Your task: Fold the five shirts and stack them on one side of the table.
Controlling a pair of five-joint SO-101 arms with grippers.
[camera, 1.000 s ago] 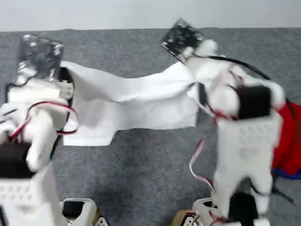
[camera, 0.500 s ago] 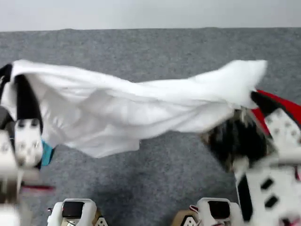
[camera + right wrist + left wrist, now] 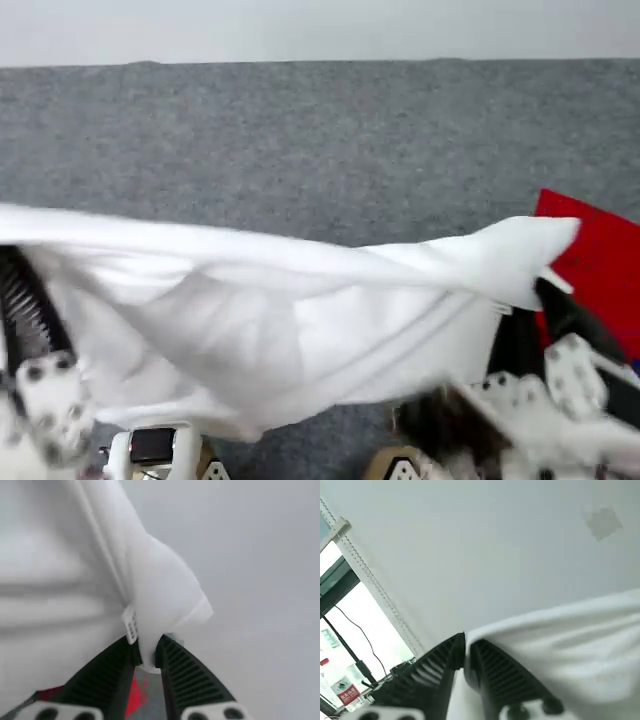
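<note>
A white shirt (image 3: 270,330) hangs stretched in the air across the near half of the table, held at both ends. My left gripper (image 3: 466,655) is shut on one edge of the white shirt (image 3: 570,640), its black ribbed fingers (image 3: 25,310) at the left in the high view. My right gripper (image 3: 147,655) is shut on the other end of the white shirt (image 3: 75,580), with a small label at the pinch. That end (image 3: 520,255) sits raised at the right in the high view, above the right arm (image 3: 560,390).
A red shirt (image 3: 595,260) lies on the grey table (image 3: 320,140) at the right edge, partly behind the lifted cloth. The far half of the table is bare grey surface. The arm bases (image 3: 160,450) stand at the near edge.
Both arms lifted the white shirt off the table and pulled it toward the near edge; it now hangs higher and closer to the camera, covering more of the near side.
</note>
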